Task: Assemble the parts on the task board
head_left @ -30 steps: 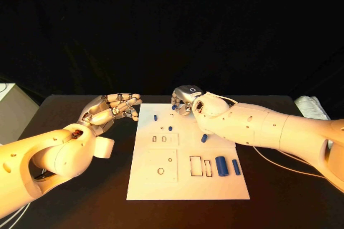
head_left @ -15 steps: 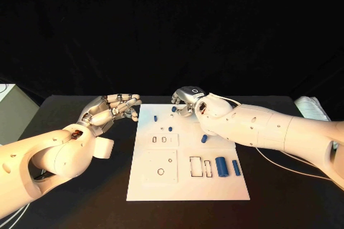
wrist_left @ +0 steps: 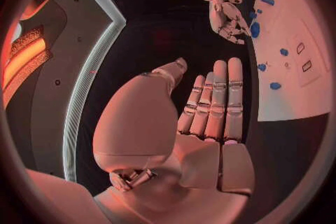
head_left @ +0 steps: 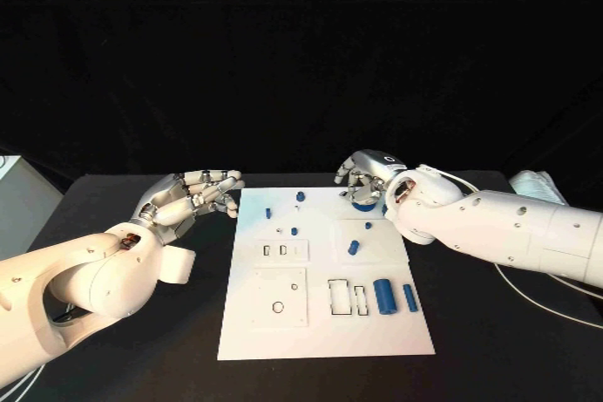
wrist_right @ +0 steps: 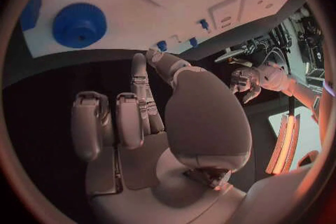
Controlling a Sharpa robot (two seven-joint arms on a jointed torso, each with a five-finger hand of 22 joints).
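Note:
The white task board (head_left: 377,341) lies in the middle of the black table. On it are a small blue peg (head_left: 301,195), another peg (head_left: 267,213), a short blue piece (head_left: 353,247) and two blue cylinders (head_left: 383,296) near its right edge. A round blue toothed part (head_left: 366,206) sits at the board's far right corner, also seen as the toothed part (wrist_right: 79,24). My right hand (head_left: 367,177) hovers just behind that part and holds nothing; its fingers (wrist_right: 140,106) are apart. My left hand (head_left: 188,197) hangs beside the board's far left edge, fingers (wrist_left: 217,95) extended and empty.
The board (head_left: 279,304) has rectangular slots and small holes in its near half. A white box (head_left: 23,197) stands at the table's left edge and a pale object (head_left: 543,186) at the far right. A cable (head_left: 534,293) runs under my right arm.
My right hand has moved right from the small blue peg at the board's far edge to the far right corner. The round toothed part now shows below it. The left hand stays in place.

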